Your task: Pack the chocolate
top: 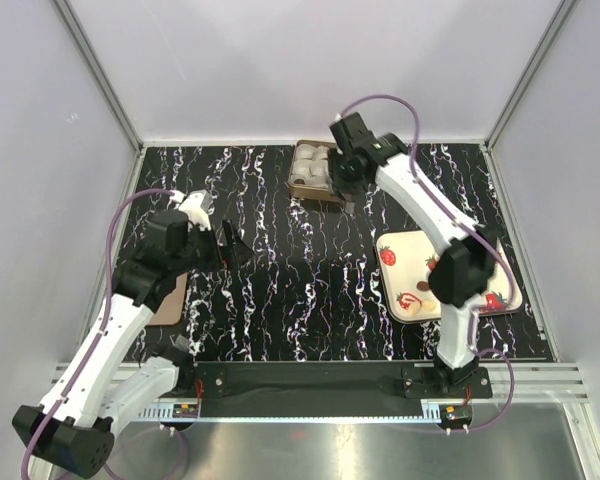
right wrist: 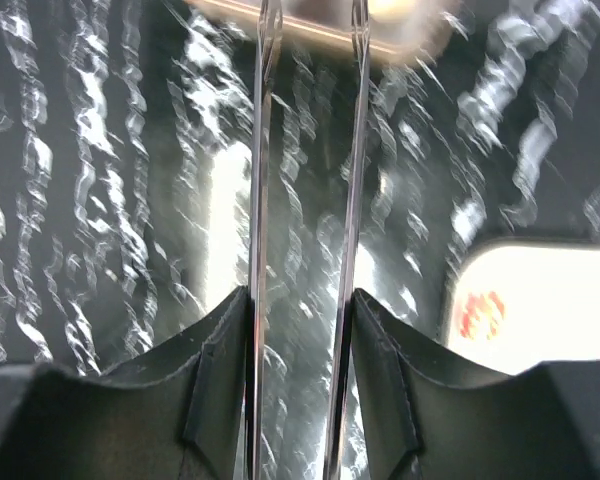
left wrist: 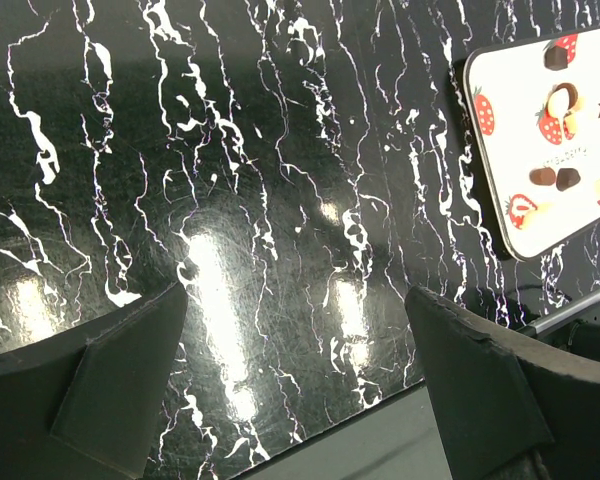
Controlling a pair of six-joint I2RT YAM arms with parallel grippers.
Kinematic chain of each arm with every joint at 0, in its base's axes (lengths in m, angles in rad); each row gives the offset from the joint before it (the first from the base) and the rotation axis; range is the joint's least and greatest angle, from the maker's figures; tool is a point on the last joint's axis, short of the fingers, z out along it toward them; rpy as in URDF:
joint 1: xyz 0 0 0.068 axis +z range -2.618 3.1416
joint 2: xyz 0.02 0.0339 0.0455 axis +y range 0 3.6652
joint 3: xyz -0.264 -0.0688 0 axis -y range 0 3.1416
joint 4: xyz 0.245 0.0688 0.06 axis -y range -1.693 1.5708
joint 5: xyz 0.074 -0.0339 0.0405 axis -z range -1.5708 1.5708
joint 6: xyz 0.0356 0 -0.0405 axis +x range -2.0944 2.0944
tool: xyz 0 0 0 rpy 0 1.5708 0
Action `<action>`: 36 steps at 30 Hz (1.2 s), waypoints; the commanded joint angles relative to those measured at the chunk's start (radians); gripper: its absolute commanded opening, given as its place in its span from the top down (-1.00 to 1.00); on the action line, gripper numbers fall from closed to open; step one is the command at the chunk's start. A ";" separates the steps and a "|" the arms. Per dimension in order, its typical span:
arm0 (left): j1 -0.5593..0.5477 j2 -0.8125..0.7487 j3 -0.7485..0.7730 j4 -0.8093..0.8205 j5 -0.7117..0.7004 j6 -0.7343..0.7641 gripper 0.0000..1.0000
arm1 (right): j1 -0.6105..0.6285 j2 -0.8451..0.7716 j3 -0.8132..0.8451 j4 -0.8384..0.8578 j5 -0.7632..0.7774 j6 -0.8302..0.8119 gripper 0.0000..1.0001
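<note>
Right wrist view shows the right gripper (right wrist: 300, 300) partway closed, with the two thin blades of a pair of tweezers (right wrist: 263, 150) lying against the inner faces of its fingers. The blades run straight up and out of the picture, so I cannot tell whether anything sits between their tips. That picture is blurred. The tan edge at the top seems to be the box (top: 315, 196), which from above stands at the far edge of the bench (top: 280, 290) with white paper cups inside and this gripper just beside its near right corner. The chocolate (left wrist: 568, 179) lies on the white strawberry tray (left wrist: 510, 150): several dark and cream pieces spread loosely across it, most of them apart. The tray is on the right side of the bench, near the right arm's base and well apart from the box. From the tweezers, the pieces lie back toward the near edge and to the right, roughly opposite to the way the blades point, so the next pick probably calls for a retreat and a turn. The pieces are rounded, so their own direction matters little. The left gripper (left wrist: 295, 295) hangs wide open and empty over bare bench on the left, the tray well off to its right. The right arm is clearly the nearer one.
</note>
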 commanded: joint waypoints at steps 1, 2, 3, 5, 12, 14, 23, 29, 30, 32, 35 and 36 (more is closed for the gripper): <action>0.000 -0.031 0.030 0.035 0.007 0.009 -0.98 | -0.057 -0.272 -0.248 -0.014 0.084 0.068 0.02; 0.000 -0.034 0.026 0.036 0.010 0.006 -0.98 | -0.072 -0.320 -0.305 -0.006 0.088 0.095 0.02; 0.002 -0.036 0.024 0.038 0.011 0.006 -0.98 | -0.088 -0.408 -0.359 -0.008 0.097 0.108 0.02; 0.002 -0.041 0.016 0.042 0.020 0.003 -0.98 | -0.124 -0.489 -0.500 -0.012 0.128 0.129 0.02; 0.002 -0.041 -0.002 0.065 0.043 -0.004 -0.98 | -0.236 -0.682 -0.776 -0.061 0.199 0.168 0.01; 0.000 -0.041 -0.004 0.067 0.047 -0.004 -0.98 | -0.269 -0.708 -0.830 -0.057 0.190 0.184 0.00; 0.002 -0.056 -0.017 0.052 0.039 0.006 -0.98 | -0.333 -0.804 -0.973 -0.045 0.091 0.270 -0.01; 0.002 -0.056 -0.027 0.065 0.047 0.000 -0.98 | -0.335 -0.906 -1.042 -0.095 0.021 0.316 -0.01; 0.002 -0.054 -0.030 0.068 0.050 0.000 -0.98 | -0.333 -0.920 -1.060 -0.098 0.054 0.318 -0.02; 0.002 -0.056 -0.033 0.081 0.056 -0.008 -0.98 | -0.333 -0.939 -1.072 -0.098 0.088 0.323 -0.04; 0.000 -0.050 -0.043 0.096 0.068 -0.014 -0.98 | -0.333 -0.908 -1.071 -0.081 0.117 0.323 -0.04; 0.002 -0.050 -0.039 0.096 0.074 -0.014 -0.98 | -0.333 -0.894 -1.062 -0.078 0.125 0.326 -0.04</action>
